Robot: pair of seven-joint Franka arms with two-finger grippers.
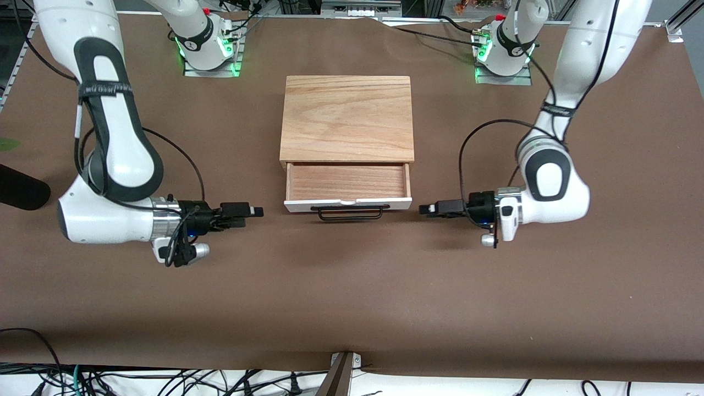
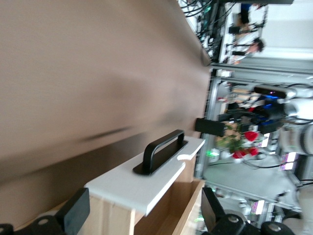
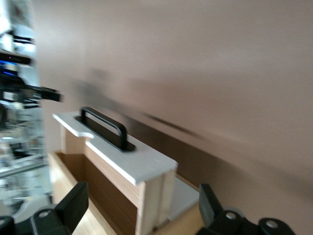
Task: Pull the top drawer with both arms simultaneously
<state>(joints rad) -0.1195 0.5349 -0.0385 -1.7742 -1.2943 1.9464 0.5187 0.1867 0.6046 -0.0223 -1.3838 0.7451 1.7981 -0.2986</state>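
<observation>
- top drawer [image 1: 348,190] stands pulled out of the cabinet [image 1: 347,117], toward the front camera; its interior shows bare reddish-brown wood with straight grain, nothing lying in it.
- drawer front is a flat white panel with a small rounded notch in its top edge; a long black bar handle [image 1: 350,212] with bent ends sits on it, matte finish.
- cabinet is a low rectangular box of light oak, top face with arched grain, sitting mid tabletop [image 1: 352,286] between the two arm bases.
- tabletop is covered in plain matte brown sheet.
- left hand [image 1: 426,209] hangs high over the tabletop, just beside the drawer front at the left arm's end, pointing at it; its black fingers [image 2: 74,211] stand apart, nothing between them, not touching the drawer.
- right hand [image 1: 256,211] hangs high at the right arm's end of the drawer front, pointing at it, a little apart from the panel; fingers [image 3: 76,204] spread wide, gripping nothing.
- both arms are glossy white shells with black elbow sections, silver wrist rings and looping black cables.
- in each wrist view the white panel's end and the handle sit ahead of the spread fingers.
</observation>
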